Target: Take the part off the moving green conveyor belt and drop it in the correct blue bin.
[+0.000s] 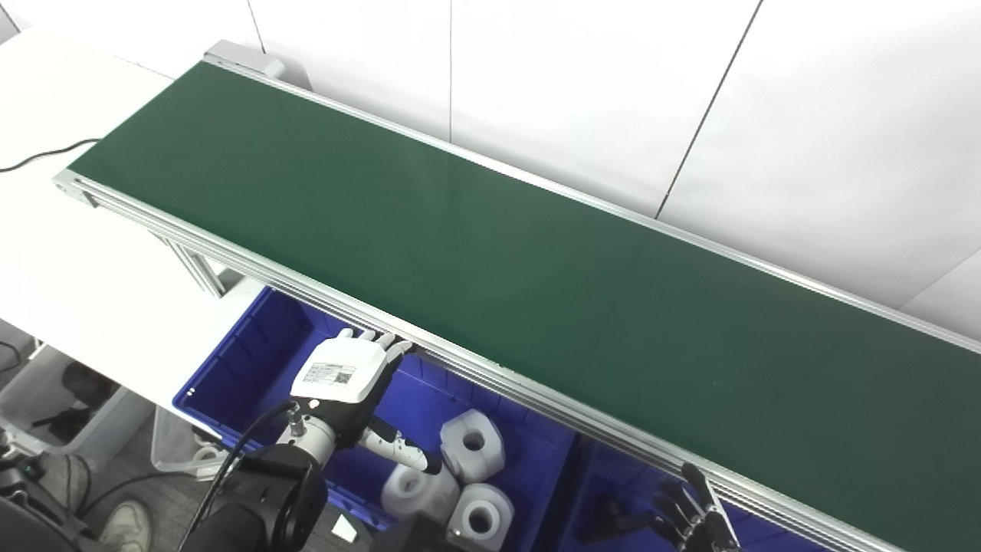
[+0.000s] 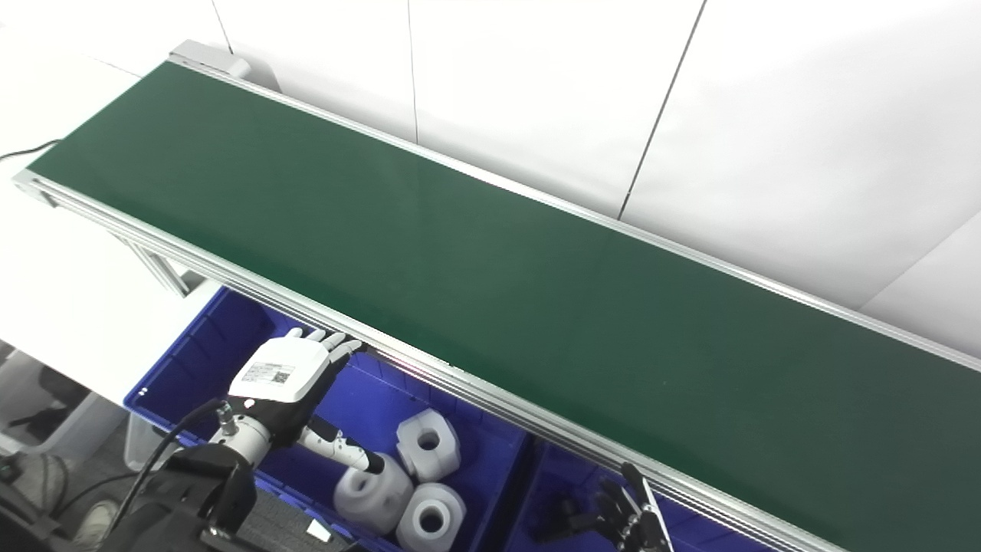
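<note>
while the left hand (image 1: 343, 372) hovers flat over the left blue bin (image 1: 230, 360), its fingers are spread and it grasps nothing; fingertips (image 1: 387, 340) reach toward the near aluminium rail of the conveyor (image 1: 475, 372), thumb (image 1: 402, 452) angled down toward the bin's contents. judgement: a released pose parked just below belt level, so the hand can rise to the belt quickly or has nothing left to let go of.

three white hex-shaped parts (image 1: 473, 445) with round bores lie in a cluster in that bin, touching one another, just beside the thumb. they sit under the belt's near edge, which suits a short drop from belt to bin.

right hand (image 1: 693, 514) is dark, low at the bottom edge over the second blue bin (image 1: 613, 468); fingers point upward and look apart, nothing visibly held, though the hand is partly cropped. dark objects (image 1: 613, 517) lie in this bin, too dim to identify. judgement: bins sort by part type, white parts left, dark right.

green belt (image 1: 490, 253) runs diagonally from upper left to lower right. no part is visible anywhere on it in either view, so the task's part is not on the visible belt; if more are to come, none has arrived. judgement: both hands wait.

white wall panels (image 1: 613, 92) stand behind the conveyor; a black cable (image 1: 42, 156) trails off at left.
</note>
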Controlling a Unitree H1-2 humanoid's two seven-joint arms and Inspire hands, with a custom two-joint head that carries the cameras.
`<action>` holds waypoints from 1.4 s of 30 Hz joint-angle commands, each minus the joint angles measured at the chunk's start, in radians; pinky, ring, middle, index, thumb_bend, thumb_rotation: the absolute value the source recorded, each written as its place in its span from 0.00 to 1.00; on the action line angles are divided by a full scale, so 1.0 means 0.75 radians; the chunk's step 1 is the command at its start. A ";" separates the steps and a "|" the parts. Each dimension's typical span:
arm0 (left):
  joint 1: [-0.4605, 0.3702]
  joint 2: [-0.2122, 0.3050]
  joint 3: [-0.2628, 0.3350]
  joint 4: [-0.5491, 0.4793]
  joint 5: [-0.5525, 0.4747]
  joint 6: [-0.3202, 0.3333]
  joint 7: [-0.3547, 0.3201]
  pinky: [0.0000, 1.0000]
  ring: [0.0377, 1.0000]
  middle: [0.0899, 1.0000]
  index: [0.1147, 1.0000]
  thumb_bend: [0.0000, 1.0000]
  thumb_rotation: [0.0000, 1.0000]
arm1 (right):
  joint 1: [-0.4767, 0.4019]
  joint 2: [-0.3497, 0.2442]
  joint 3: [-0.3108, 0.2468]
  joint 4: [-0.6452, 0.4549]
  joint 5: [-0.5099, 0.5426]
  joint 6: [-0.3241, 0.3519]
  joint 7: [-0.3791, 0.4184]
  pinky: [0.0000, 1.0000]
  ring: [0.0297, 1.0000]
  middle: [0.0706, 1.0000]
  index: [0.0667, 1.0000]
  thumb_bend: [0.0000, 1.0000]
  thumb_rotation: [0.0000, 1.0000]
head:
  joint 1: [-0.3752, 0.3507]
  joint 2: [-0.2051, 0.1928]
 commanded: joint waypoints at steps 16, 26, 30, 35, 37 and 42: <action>-0.043 -0.096 0.149 -0.662 -1.000 -0.127 -0.341 0.65 0.75 0.81 0.83 1.00 0.67 | 0.011 0.056 0.068 -0.090 -0.068 0.060 -0.009 0.86 0.88 0.89 0.95 0.83 1.00 | -0.244 0.045; 0.012 -0.195 0.166 -0.605 -1.169 -0.198 -0.280 0.69 0.78 0.81 0.81 0.97 0.64 | -0.011 0.200 0.196 -0.044 -0.223 0.078 -0.075 0.90 0.93 0.92 0.97 0.81 1.00 | -0.685 0.058; 0.105 -0.249 0.123 -0.189 -1.136 -0.564 0.024 0.75 0.81 0.83 0.81 0.84 0.61 | -0.023 0.275 0.253 -0.009 -0.334 0.071 -0.129 0.88 0.91 0.90 0.95 0.81 1.00 | -0.873 0.051; 0.030 -0.192 0.118 0.197 -1.119 -0.795 0.196 0.85 0.90 0.91 0.89 0.77 0.69 | -0.055 0.322 0.306 0.060 -0.462 0.027 -0.204 0.95 0.94 0.93 0.95 0.83 1.00 | -0.991 0.040; -0.019 -0.162 0.108 0.287 -1.109 -0.793 0.212 0.89 0.94 0.94 0.92 0.76 0.73 | -0.070 0.344 0.316 0.096 -0.499 -0.007 -0.248 0.93 0.93 0.93 0.95 0.82 1.00 | -1.041 0.035; -0.072 -0.102 0.055 0.358 -1.116 -0.747 0.206 0.92 0.97 0.97 0.97 0.78 0.77 | -0.095 0.369 0.331 0.139 -0.500 -0.026 -0.297 0.92 0.93 0.95 0.96 0.80 1.00 | -1.114 0.033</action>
